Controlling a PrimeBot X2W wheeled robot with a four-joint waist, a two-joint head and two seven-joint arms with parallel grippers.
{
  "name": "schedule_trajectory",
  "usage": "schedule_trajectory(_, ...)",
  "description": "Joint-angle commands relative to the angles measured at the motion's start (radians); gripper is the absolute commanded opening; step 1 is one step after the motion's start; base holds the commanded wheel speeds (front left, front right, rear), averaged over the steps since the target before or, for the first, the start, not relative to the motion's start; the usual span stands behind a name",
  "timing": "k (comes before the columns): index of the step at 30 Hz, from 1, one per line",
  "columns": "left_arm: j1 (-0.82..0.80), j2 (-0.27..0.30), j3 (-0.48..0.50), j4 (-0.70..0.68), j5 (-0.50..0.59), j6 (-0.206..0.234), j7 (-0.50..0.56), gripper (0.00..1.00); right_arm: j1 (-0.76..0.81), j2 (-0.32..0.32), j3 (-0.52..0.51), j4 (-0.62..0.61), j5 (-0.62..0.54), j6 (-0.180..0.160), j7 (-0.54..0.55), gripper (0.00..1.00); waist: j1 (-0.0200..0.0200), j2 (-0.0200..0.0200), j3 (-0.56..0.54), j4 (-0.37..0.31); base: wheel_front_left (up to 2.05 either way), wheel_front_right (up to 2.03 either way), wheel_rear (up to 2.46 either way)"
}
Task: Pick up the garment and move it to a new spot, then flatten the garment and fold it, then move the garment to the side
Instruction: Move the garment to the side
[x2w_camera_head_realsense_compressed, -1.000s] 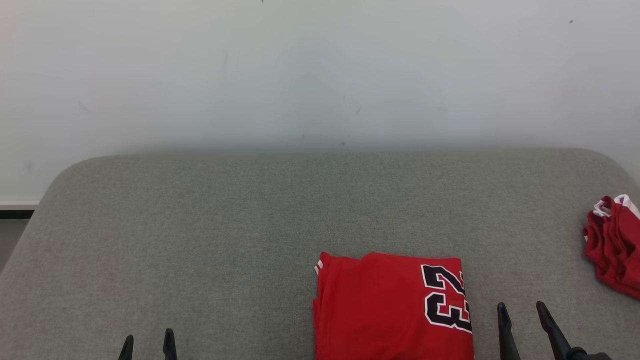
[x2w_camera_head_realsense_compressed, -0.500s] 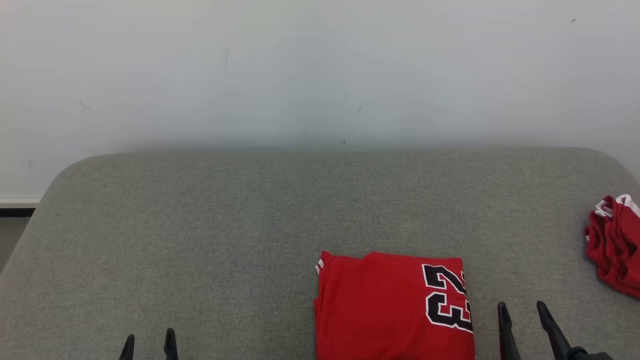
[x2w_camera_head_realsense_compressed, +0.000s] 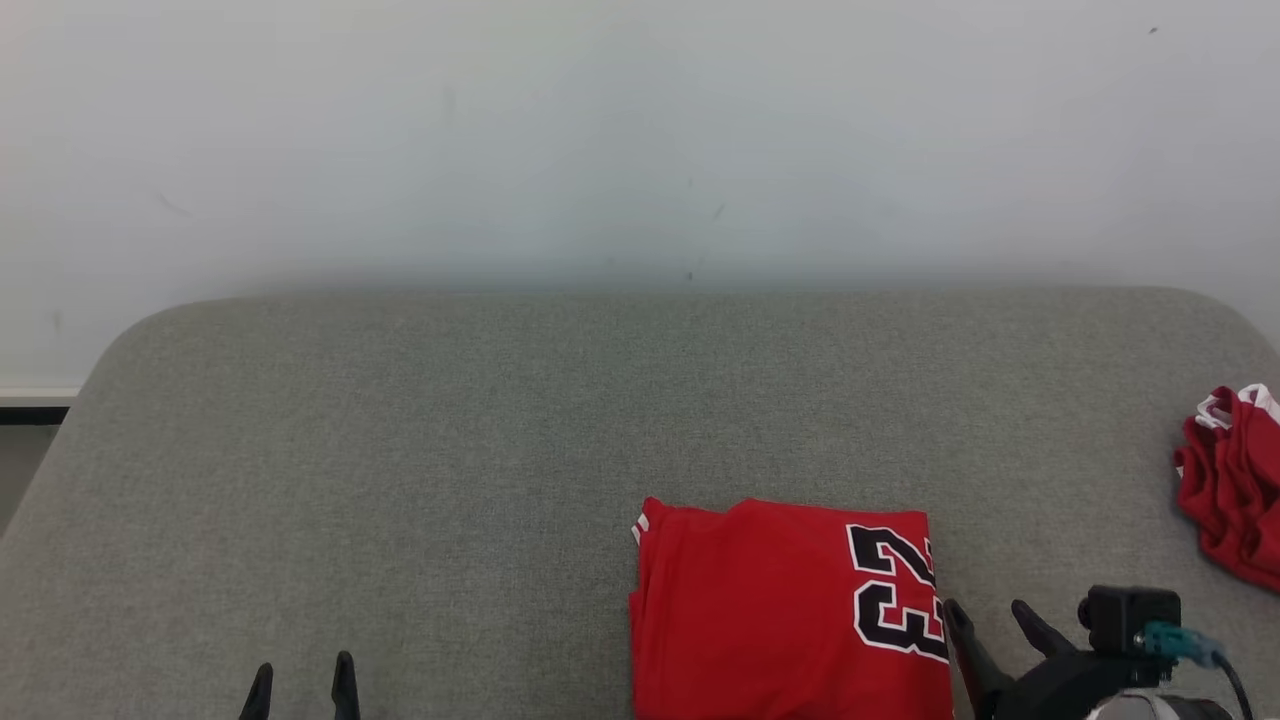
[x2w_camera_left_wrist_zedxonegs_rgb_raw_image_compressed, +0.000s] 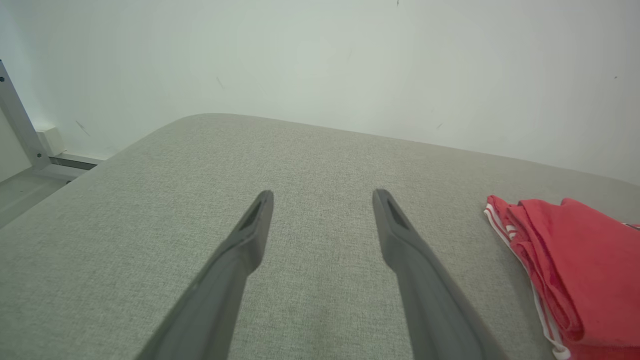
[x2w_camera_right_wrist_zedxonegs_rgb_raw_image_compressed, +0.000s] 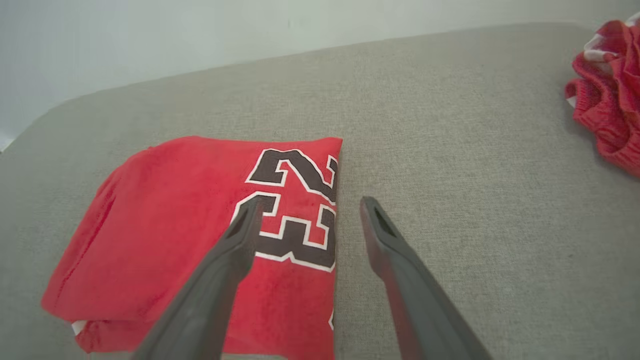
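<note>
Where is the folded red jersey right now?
Head view: the folded red jersey lies low on the grey padded surface, right of centre, its numbered edge beside the open right pincer.

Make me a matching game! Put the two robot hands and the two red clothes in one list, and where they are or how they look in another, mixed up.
1. left hand
2. right hand
3. folded jersey
4. crumpled red cloth

A. bunched up at the far right
B. open, by the number 23
C. open, over bare grey cushion
D. lying flat and neat

Pairs: 1-C, 2-B, 3-D, 4-A.
</note>
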Motion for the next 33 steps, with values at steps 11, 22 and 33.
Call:
schedule_trajectory(11,-0.018,-0.002,-0.037,-0.011,0.005,0.0,-0.003,1.0,-0.099,0.023,-0.13,-0.002,0.0,-0.003,0.417,1.0,0.0,0.0,0.025,0.061,0.0,0.0,0.0)
schedule_trajectory(22,-0.034,-0.002,-0.058,-0.013,-0.002,-0.003,-0.003,1.0,-0.17,0.03,-0.202,0.116,-0.042,-0.003,0.496,1.0,0.0,0.0,0.086,0.134,0.0,0.0,0.0)
schedule_trajectory(33,-0.058,-0.002,-0.076,-0.021,-0.012,0.005,-0.003,1.0,-0.215,0.034,-0.185,0.259,-0.07,-0.002,0.526,0.79,0.0,0.0,0.124,0.159,0.0,0.0,0.0)
